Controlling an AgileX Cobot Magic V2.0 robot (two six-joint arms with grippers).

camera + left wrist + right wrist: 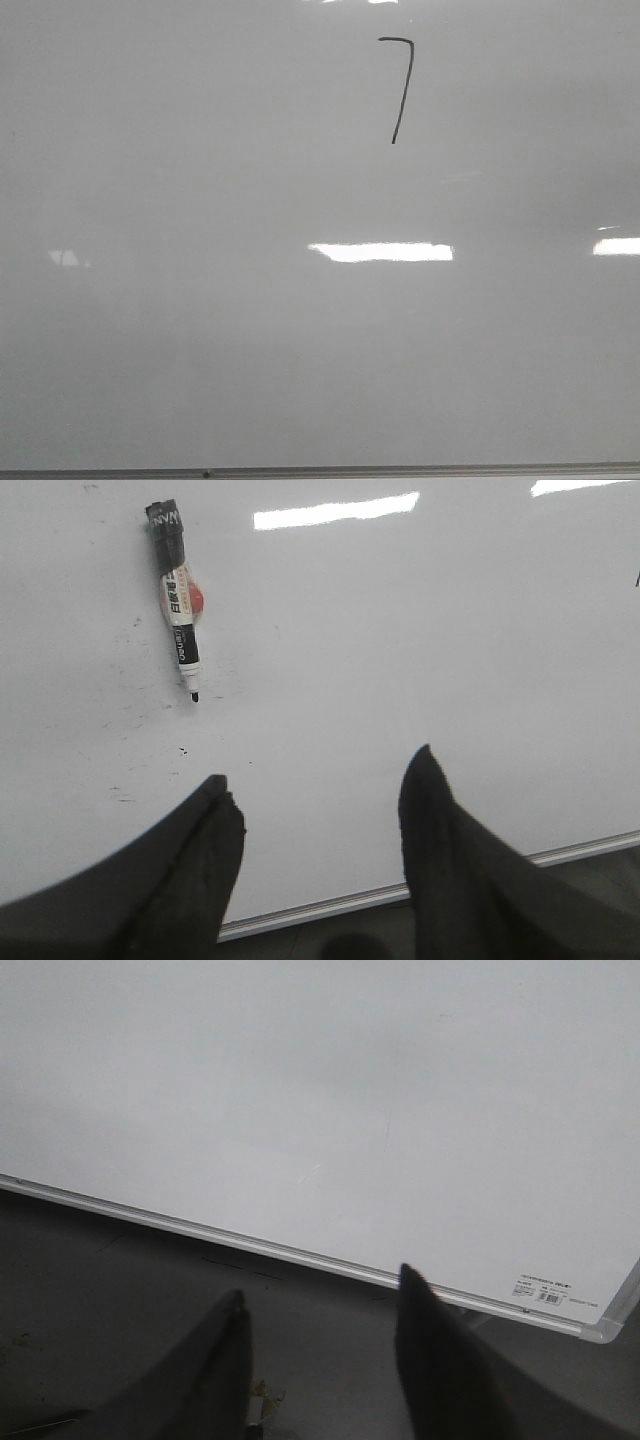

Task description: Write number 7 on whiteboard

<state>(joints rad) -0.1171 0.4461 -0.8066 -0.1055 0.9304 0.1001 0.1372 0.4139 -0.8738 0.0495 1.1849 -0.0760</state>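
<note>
A dark hand-drawn number 7 (402,88) stands on the glossy pale whiteboard (200,200) in the front view, at the upper middle. In the left wrist view a black and white marker (177,600) lies uncapped on the whiteboard (400,630), its tip pointing toward my left gripper (320,765), which is open and empty, well apart from it, over the board near its metal edge strip (330,908). My right gripper (318,1285) is open and empty over the dark surface beside the whiteboard (300,1080). Neither gripper shows in the front view.
Bright light reflections (380,252) lie across the board. Small dark smudges (125,798) mark the board near the marker. A label sticker (541,1290) sits at the board's corner. A metal edge strip (320,471) runs along the board's near side.
</note>
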